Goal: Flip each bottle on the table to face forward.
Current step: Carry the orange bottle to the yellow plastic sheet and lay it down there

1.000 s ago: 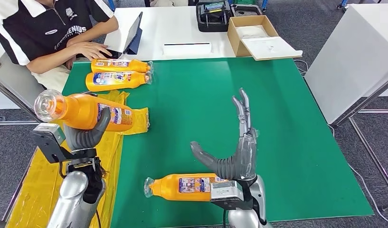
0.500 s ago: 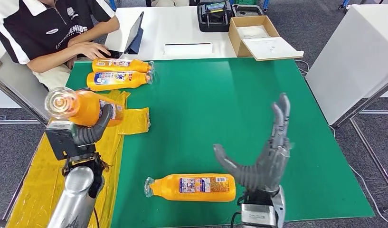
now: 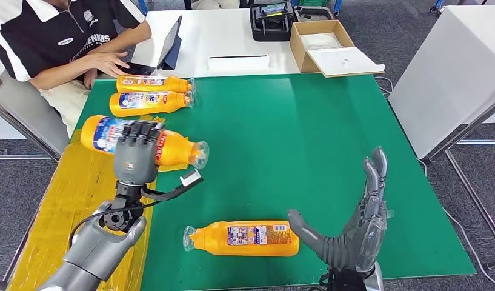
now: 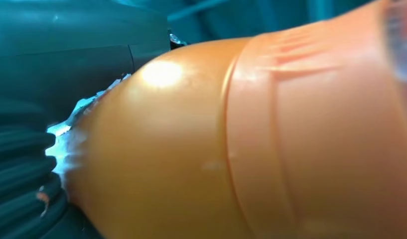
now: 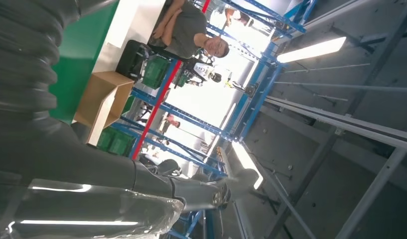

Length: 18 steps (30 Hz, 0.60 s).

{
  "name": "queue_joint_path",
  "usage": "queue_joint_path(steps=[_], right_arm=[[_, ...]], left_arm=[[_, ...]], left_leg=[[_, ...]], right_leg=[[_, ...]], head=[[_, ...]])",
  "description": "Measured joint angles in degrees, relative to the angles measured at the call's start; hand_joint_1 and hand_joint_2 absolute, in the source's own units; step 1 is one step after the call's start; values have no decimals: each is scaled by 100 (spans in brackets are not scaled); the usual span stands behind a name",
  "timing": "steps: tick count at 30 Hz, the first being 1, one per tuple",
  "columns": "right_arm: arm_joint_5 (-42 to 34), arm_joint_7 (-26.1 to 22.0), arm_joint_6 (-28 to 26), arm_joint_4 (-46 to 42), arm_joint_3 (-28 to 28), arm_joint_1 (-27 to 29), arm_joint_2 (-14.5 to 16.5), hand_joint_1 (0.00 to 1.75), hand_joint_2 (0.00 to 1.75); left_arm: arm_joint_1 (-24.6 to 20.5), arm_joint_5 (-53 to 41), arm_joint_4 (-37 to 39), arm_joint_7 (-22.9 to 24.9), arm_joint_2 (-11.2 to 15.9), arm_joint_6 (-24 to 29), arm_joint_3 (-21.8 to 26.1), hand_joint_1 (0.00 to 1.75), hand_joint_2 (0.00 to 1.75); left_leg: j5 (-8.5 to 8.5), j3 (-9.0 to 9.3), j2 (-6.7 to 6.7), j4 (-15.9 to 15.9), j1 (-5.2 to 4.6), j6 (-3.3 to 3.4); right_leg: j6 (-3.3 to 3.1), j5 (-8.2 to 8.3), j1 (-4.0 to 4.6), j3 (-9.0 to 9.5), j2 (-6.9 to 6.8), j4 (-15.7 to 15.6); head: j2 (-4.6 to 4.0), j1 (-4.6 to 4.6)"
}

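A humanoid robot's left hand (image 3: 136, 153) grips an orange bottle (image 3: 172, 147) around its labelled middle, holding it on its side over the left edge of the green worktop (image 3: 305, 139), cap pointing toward the worktop's centre. The fingers wrap over the top of the label, a hold that looks suited to flipping the bottle end for end so its front can be turned the right way; in the left wrist view the orange body (image 4: 251, 149) sits hard against the palm. The bottle hangs well clear of the yellow sheet (image 3: 75, 200) beneath it.

The right hand (image 3: 354, 230) stands empty at the near edge, fingers spread wide and raised, thumb reaching toward the base of a second bottle (image 3: 245, 237) that lies just beside it, label up and cap toward the left edge. That hand appears clear of the bottle, as if its part there is done.

Four orange bottles are visible in all: the one held, the one by the near edge, and a pair (image 3: 149, 96) lying side by side at the far-left corner, labels showing.

Beyond that corner a seated person (image 3: 57, 42) rests a hand by a tablet (image 3: 171, 43); a cardboard box (image 3: 329, 45) sits on a white table past the far edge.
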Motion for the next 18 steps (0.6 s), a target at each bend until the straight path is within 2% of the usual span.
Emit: queue_joint_path(steps=[4, 9, 18], right_arm=[[-5, 8, 1, -11, -26, 48, -76, 0, 175], [21, 30, 1, -16, -71, 63, -122, 0, 175], [361, 220, 79, -94, -147, 96, -117, 0, 175]], left_arm=[[-161, 196, 525, -2, 89, 7, -333, 175, 175], [-265, 192, 886, -45, 140, 13, -486, 175, 175], [-596, 149, 2001, 200, 26, -16, -620, 175, 175]], left_leg=[[1, 1, 9, 0, 0, -2], [-1, 0, 10, 0, -1, -2], [-1, 0, 9, 0, -1, -2]], right_leg=[[0, 0, 0, -1, 8, 1], [0, -2, 0, -2, 7, 1], [0, -1, 0, -2, 8, 1]], head=[[0, 1], [0, 0], [0, 0]])
